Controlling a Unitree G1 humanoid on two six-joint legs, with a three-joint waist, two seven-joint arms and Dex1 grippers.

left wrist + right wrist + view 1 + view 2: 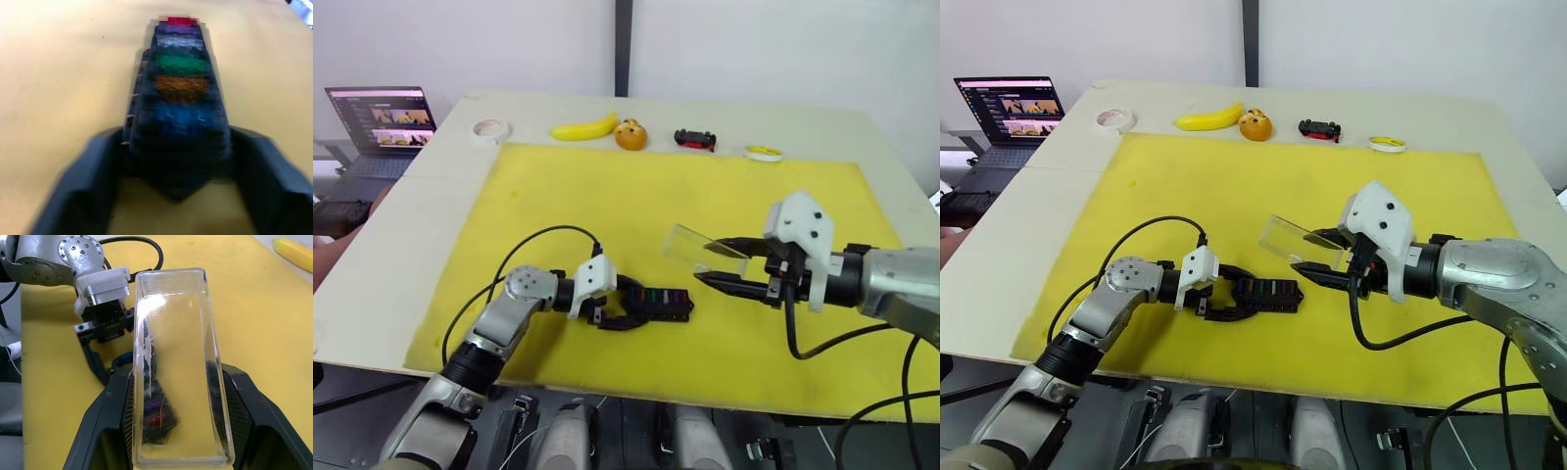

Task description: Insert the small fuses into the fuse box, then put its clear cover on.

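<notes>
The black fuse box [664, 302] lies on the yellow mat [607, 196] near its front edge. My left gripper [631, 305] is closing on the box's left end, one finger [93, 181] on each side. The small fuses [178, 63] sit in a row in its slots: red, purple, grey, green, amber and blue. My right gripper [703, 260] is shut on the clear cover [700, 247] and holds it tilted in the air, just right of and above the box. In the right wrist view the cover [176, 362] hangs over the box.
Along the table's far side lie a white tape roll [491, 128], a banana [584, 127], an orange round object [630, 134], a black-and-red toy car [695, 139] and a yellow tape roll [764, 152]. A laptop [382, 122] stands at the far left.
</notes>
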